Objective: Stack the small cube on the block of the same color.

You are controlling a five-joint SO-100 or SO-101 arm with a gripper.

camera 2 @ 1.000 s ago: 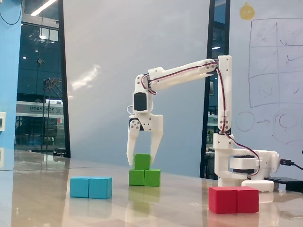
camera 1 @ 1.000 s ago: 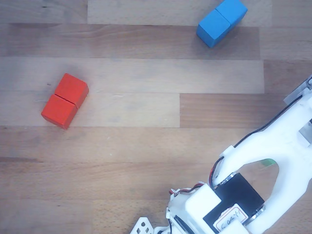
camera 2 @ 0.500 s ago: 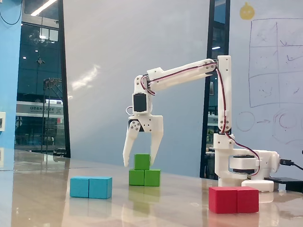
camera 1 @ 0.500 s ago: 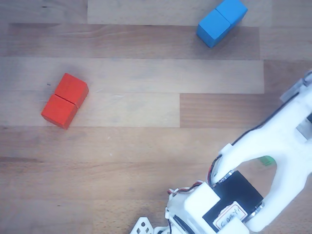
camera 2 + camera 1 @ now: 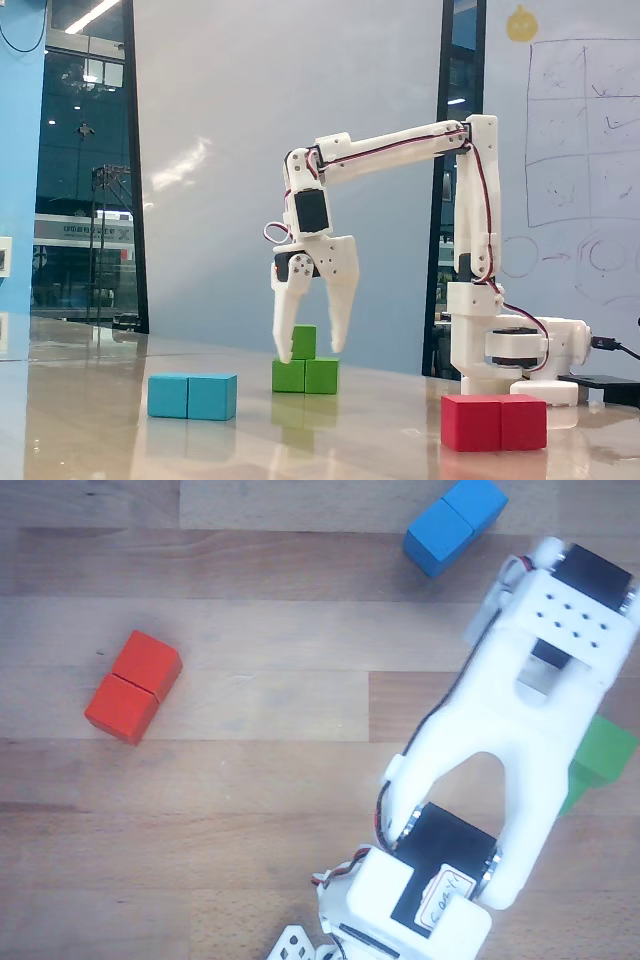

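In the fixed view the small green cube [image 5: 305,341] sits across the middle seam of the green two-cube block [image 5: 306,376], which lies flat on the table. My gripper [image 5: 309,350] hangs straight down over them with its jaws open, one finger on each side of the small cube. I cannot tell whether the fingers touch it. In the other view the white arm [image 5: 520,730] covers the gripper's fingers. Only some green wood [image 5: 606,748] shows at the arm's right edge, and cube and block cannot be told apart there.
A blue two-cube block [image 5: 192,396] [image 5: 455,525] and a red two-cube block [image 5: 494,421] [image 5: 133,686] lie apart from the green one. The arm's base [image 5: 505,350] stands right of the green block in the fixed view, with a black box [image 5: 610,386] beside it.
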